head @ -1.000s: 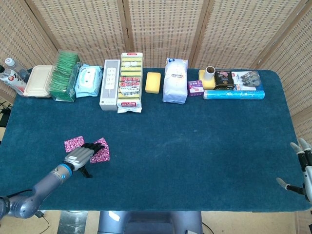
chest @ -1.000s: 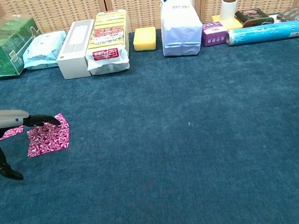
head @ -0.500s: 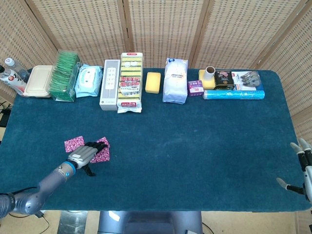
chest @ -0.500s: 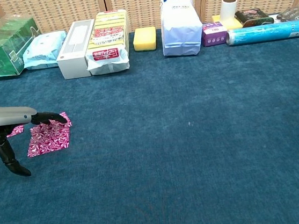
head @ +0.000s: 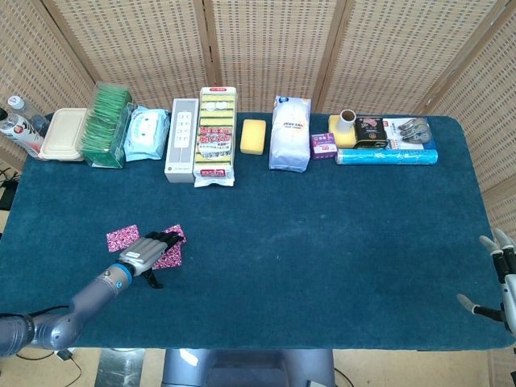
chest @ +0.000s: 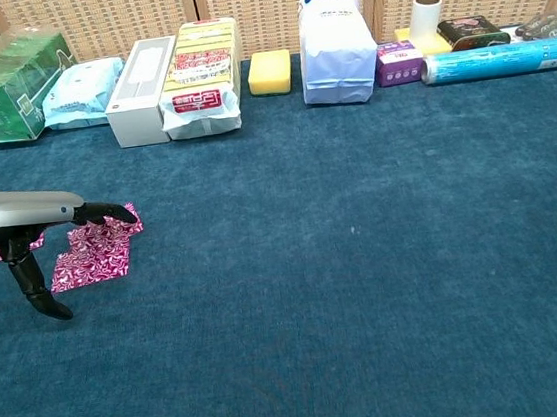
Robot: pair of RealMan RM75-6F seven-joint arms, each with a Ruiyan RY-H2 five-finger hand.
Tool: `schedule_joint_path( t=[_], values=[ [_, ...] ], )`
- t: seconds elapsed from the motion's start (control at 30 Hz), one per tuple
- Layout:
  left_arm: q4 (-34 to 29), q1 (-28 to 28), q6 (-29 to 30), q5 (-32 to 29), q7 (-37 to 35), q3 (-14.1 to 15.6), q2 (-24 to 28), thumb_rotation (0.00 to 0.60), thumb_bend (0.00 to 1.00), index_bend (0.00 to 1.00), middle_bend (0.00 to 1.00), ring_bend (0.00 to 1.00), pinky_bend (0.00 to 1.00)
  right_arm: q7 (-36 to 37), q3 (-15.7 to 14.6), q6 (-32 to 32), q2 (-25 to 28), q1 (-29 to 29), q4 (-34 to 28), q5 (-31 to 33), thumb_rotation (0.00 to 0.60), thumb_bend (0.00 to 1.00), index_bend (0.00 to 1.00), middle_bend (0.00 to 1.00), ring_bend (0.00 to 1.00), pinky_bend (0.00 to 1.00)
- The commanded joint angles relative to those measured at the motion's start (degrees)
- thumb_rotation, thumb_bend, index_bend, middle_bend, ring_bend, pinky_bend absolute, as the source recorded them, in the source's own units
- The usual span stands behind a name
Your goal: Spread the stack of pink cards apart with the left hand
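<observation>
At the near left of the blue counter (head: 322, 242), my left hand (head: 145, 251) lies palm-down over the pink cards (chest: 91, 260), its fingers (chest: 108, 214) stretched out flat and close together, the tips resting on the far right corner of the pile; the thumb hangs below the hand toward the cloth. Nothing is pinched or lifted (the hand presses rather than grasps).

The cards are already partly fanned. The main patch sits flat under and just right of the hand, roughly square, and I cannot tell a long axis from here; a corner of another card (chest: 124, 215) pokes out at its far right edge beneath the fingertips. A separate pink card (head: 122, 237) lies just left of the hand, apart from the patch, its longer side running left to right with a slight tilt.

My right hand (head: 501, 278) hangs off the counter's near right edge, well apart from the cards, fingers spread and holding nothing.

Along the back edge stand a green tea box (chest: 0, 76), a pack of wipes (chest: 84, 92), a white box (chest: 141, 77), a yellow sponge (chest: 270, 72), a white bag (chest: 337, 49) and a blue roll (chest: 501, 59).
</observation>
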Motion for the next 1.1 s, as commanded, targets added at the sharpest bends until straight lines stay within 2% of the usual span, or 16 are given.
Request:
schedule_joint_path(
  t=[0.03, 0.4, 0.7, 0.87, 1.1],
  values=[
    [0.0, -0.7, 0.1, -0.9, 0.5, 0.1, -0.4, 0.600, 0.01, 0.00, 0.00, 0.00, 0.04, 0.0, 0.0, 0.0, 0.0, 0.0, 0.0, 0.0, 0.600, 0.00, 0.08, 0.00, 0.00, 0.00],
    [-0.8, -2.7, 1.3, -3.1, 1.9, 0.0, -1.1, 0.600, 0.01, 0.00, 0.00, 0.00, 0.04, 0.3, 0.1, -0.1, 0.1, 0.0, 0.1, 0.3, 0.600, 0.00, 0.08, 0.00, 0.00, 0.00],
    [-4.7, -1.6, 2.3, 0.5, 0.3, 0.3, 1.5, 0.600, 0.01, 0.00, 0.00, 0.00, 0.04, 0.5, 0.1, 0.0, 0.1, 0.0, 0.1, 0.3, 0.600, 0.00, 0.08, 0.00, 0.00, 0.00],
    [-7.1, -0.8, 2.6, 1.9, 0.7, 2.0, 3.2, 0.600, 0.01, 0.00, 0.00, 0.00, 0.04, 0.7, 0.2, 0.0, 0.1, 0.0, 0.2, 0.3, 0.600, 0.00, 0.08, 0.00, 0.00, 0.00],
    [-4.6, -0.4, 1.2, 1.5, -1.0, 2.2, 2.0, 0.600, 0.01, 0.00, 0.00, 0.00, 0.04, 0.6, 0.1, -0.1, 0.2, 0.0, 0.1, 0.3, 0.600, 0.00, 0.08, 0.00, 0.00, 0.00]
  ],
)
